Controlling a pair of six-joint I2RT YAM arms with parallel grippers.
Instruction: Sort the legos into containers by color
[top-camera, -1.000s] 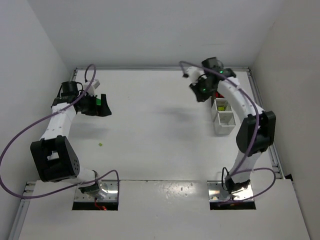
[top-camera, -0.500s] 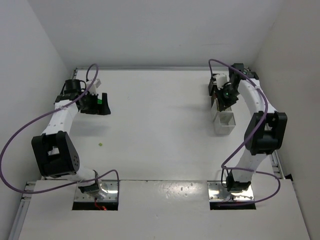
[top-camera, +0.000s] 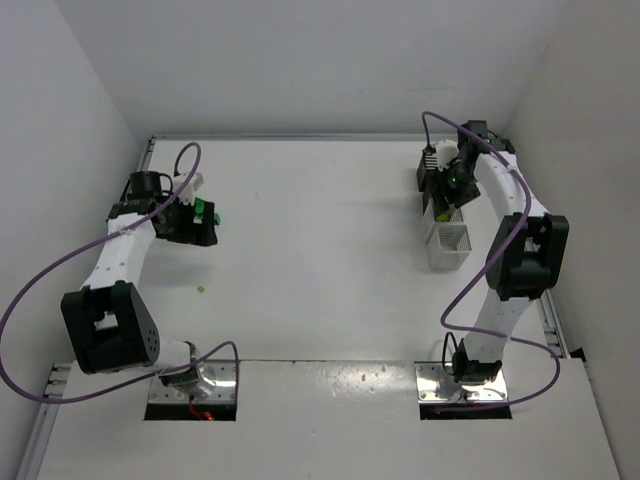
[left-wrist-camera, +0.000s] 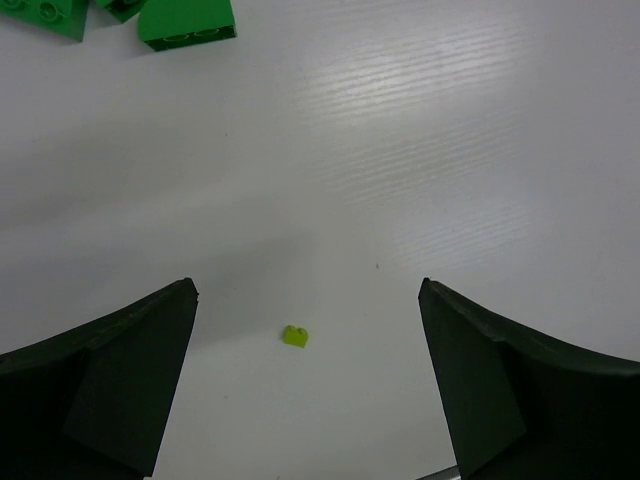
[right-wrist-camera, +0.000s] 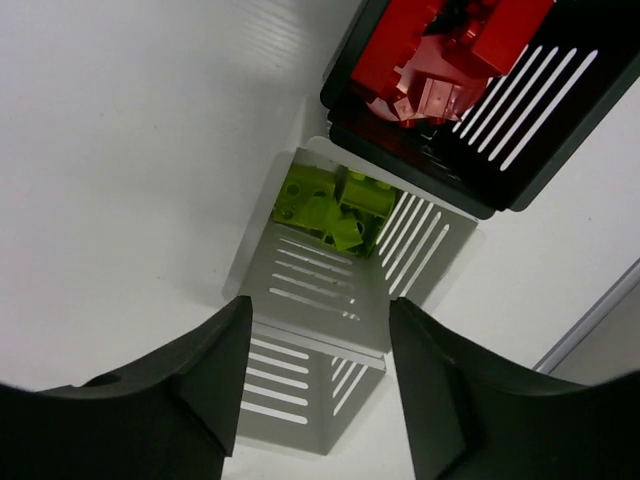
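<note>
Your right arm has swung a short way to the right over the last second, and the right gripper (top-camera: 441, 196) now hangs over the row of bins. The left gripper (top-camera: 200, 222) has edged slightly nearer.

One loose lime brick (left-wrist-camera: 295, 336) lies on the table (top-camera: 320, 250). In the left wrist view you see it between the left fingers, which are spread wide and hold nothing. It is too small for you to read its long axis. Bare white surface surrounds it on every side.

The green bricks (left-wrist-camera: 187, 20) sit well apart from it, at the top left of that view. The largest lies with its long side across the picture.

On the right, the fingers are apart and empty, straddling from above a white bin (right-wrist-camera: 318, 285). The lime bricks (right-wrist-camera: 335, 205) are jumbled at its far end. A black bin (right-wrist-camera: 540, 110) stands just beyond it with red bricks (right-wrist-camera: 440, 60) heaped inside, and a second white bin (right-wrist-camera: 300, 405) stands on the near side.

The row runs diagonally through the wrist view and along the table's right side from above. You have open surface left of the bins, but the table edge (right-wrist-camera: 600, 320) runs close on their right.
</note>
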